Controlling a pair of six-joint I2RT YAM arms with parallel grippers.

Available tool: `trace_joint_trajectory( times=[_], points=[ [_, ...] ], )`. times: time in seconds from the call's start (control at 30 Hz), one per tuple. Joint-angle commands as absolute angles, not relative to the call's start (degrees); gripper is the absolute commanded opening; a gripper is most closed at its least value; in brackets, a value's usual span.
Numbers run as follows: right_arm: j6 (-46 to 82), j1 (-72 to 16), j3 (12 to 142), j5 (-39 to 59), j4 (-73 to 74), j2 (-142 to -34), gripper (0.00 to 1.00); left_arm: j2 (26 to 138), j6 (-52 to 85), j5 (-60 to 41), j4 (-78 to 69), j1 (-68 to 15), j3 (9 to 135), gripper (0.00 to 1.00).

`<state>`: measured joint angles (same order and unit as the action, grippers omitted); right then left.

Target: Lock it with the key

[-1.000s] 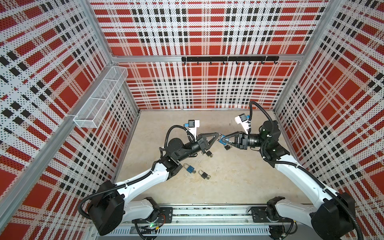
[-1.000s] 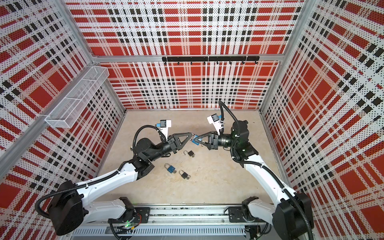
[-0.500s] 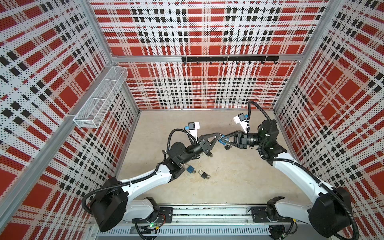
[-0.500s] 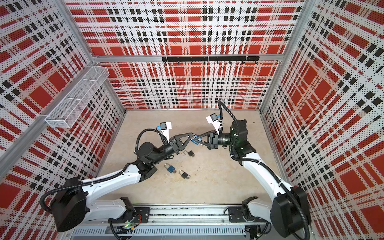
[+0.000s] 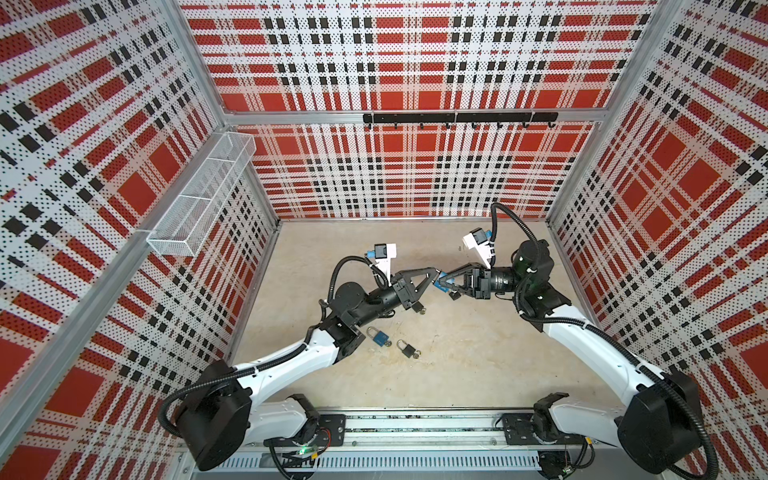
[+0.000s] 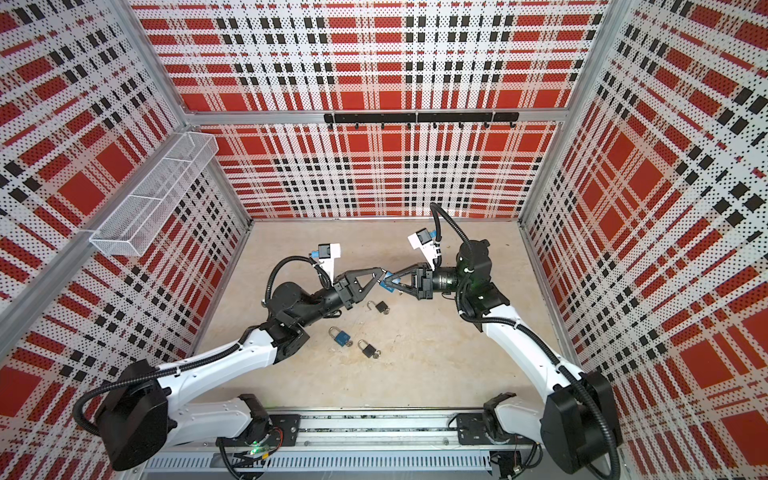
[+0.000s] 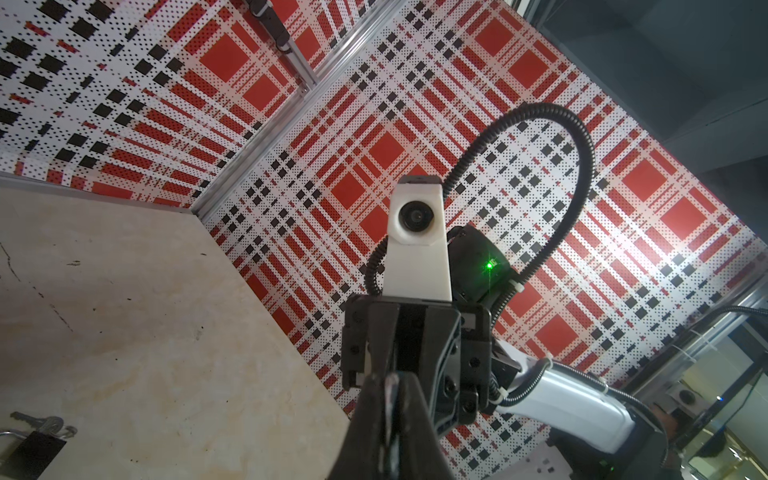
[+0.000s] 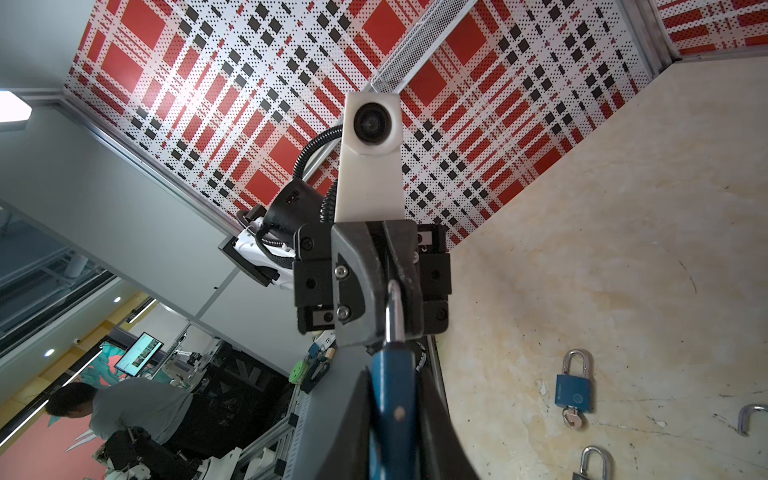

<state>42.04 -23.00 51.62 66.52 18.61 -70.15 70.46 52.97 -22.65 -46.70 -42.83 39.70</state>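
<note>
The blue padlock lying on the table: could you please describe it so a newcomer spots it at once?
On the beige table, find the left arm; the blue padlock lies flat beside its wrist. Its neighbours, the closed black padlock and the open black padlock, differ in colour; the held blue padlock is in the right gripper.

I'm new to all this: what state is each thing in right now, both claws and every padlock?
held blue padlock: in the air; latched or not, cannot tell.
right gripper: shut on its body.
left gripper: shut, apparently pinching its shackle.
loose blue padlock: lying flat, shackle closed, key inserted.
front black padlock: lying flat, shackle looks closed, key inserted.
rear black padlock: lying flat, shackle open.
</note>
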Motion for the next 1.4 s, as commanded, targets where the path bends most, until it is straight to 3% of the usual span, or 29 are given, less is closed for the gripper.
trace_joint_trajectory(
  times=[0.0,0.17,0.63,0.73,0.83,1.1,1.13,1.17,1.2,1.3,1.37],
  points=[
    [38.8,-24.1,52.4,61.4,21.7,-68.7,0.00,69.9,54.9,-32.9,-41.0,-43.6,40.6,0.02],
    [38.7,-24.4,52.7,61.6,21.5,-68.7,0.00,69.1,55.5,-32.9,-41.0,-43.1,41.0,0.11],
    [38.7,-25.0,53.2,61.3,21.4,-69.1,0.00,69.5,56.4,-33.1,-42.1,-42.9,41.0,0.14],
    [38.6,-25.1,53.6,61.3,21.4,-69.3,0.00,69.6,56.5,-33.1,-42.4,-42.9,40.8,0.10],
    [38.6,-25.2,53.6,61.3,21.3,-69.3,0.00,69.7,56.5,-33.0,-42.6,-42.9,40.8,0.00],
    [38.8,-25.3,52.8,60.5,21.8,-69.2,0.00,68.4,56.8,-29.9,-43.5,-41.6,38.7,0.00],
    [38.6,-25.3,52.6,60.5,21.9,-69.0,0.03,68.0,56.8,-29.1,-43.6,-41.2,38.3,0.00],
    [38.7,-25.3,52.3,60.6,22.1,-68.8,0.21,67.6,56.8,-28.3,-43.7,-40.8,38.0,0.00],
    [38.8,-25.2,51.9,60.3,22.5,-68.5,0.32,67.0,56.6,-27.7,-43.7,-40.2,37.8,0.00],
    [38.8,-24.7,50.8,59.5,22.5,-67.1,0.50,65.8,56.5,-25.9,-43.7,-38.4,37.5,0.00],
    [39.5,-24.0,50.1,59.5,23.0,-66.1,0.55,65.1,56.5,-25.5,-43.7,-37.2,37.7,0.00]
  ],
)
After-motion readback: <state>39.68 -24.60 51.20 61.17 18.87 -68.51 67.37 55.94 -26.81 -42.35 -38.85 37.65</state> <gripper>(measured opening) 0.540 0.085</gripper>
